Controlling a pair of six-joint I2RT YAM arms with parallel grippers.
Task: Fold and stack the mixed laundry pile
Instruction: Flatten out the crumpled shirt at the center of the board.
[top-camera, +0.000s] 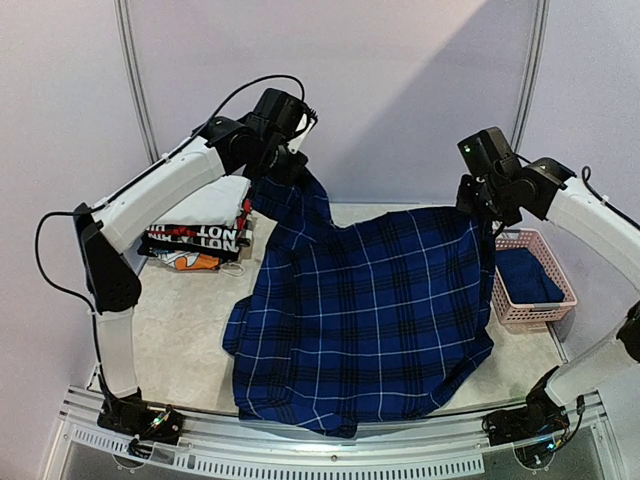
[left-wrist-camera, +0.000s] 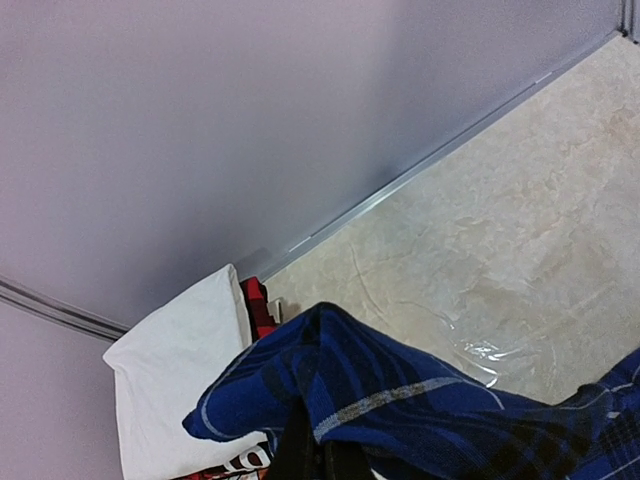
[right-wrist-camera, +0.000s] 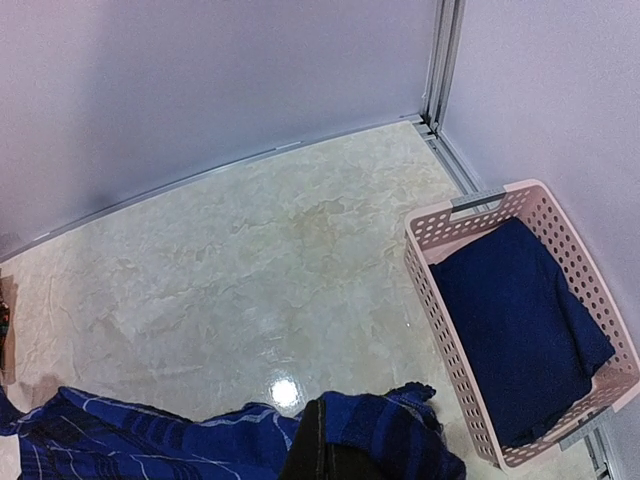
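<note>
The biggest thing I see is the flat beige stone-look table (top-camera: 180, 330). Spread over the middle of it is the dark-blue plaid shirt (top-camera: 370, 310) with thin white lines. Its two far corners are lifted up in the air and the cloth sags between them. Its lower part lies on the table and reaches the near edge.

My two white-and-black arms reach up, one on each side of the shirt.

On the right side sits the pink plastic basket with little holes (top-camera: 560, 300). Inside it lies the soft navy T-shirt (top-camera: 525, 278), folded flat. I cannot see its print from here.

On the left, at the back, is a pile of folded clothes (top-camera: 205, 225), white on top, then red-and-black, then black with white letters. The lifted left part of the shirt hangs just beside this pile.

The left gripper (top-camera: 285, 165) is pinched tight on the shirt's left far corner, with blue cloth bunched over its fingers (left-wrist-camera: 300, 450). The right gripper (top-camera: 480, 205) is pinched tight on the right far corner, near the basket.
</note>
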